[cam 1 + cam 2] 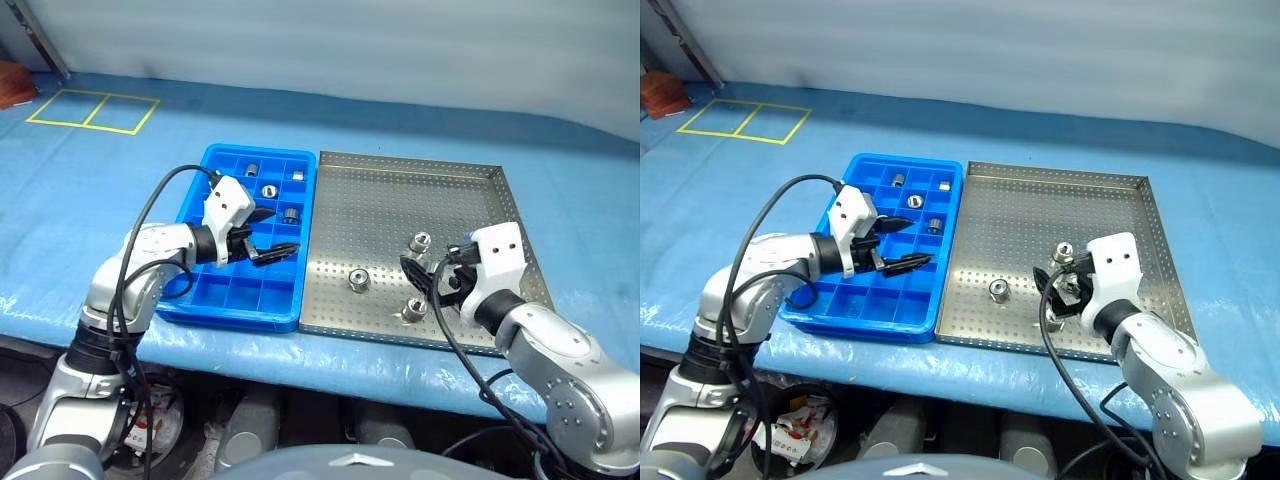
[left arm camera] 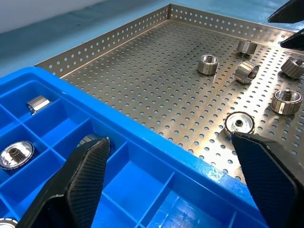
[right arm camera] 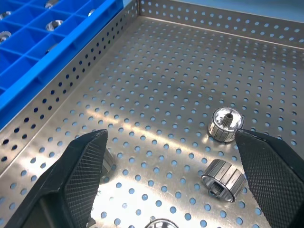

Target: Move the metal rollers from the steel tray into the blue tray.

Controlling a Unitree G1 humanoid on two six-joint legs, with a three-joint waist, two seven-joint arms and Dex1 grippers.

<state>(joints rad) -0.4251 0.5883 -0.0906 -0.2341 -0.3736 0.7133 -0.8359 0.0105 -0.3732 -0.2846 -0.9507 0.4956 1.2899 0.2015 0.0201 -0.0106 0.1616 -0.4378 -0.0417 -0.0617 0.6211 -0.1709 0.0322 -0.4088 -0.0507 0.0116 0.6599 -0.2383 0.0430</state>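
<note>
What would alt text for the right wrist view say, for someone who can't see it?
The right gripper, open, hovers over the perforated steel tray, with two metal rollers lying between its black fingers. The blue tray with more rollers in its compartments sits against the steel tray's rim.

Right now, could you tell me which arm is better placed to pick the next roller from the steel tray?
Right. Its open end effector hovers over the steel tray among rollers; the left end effector is above the blue tray.

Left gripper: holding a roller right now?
No. The left gripper is open over the blue tray with nothing between its fingers; the rollers lie loose in compartments.
</note>
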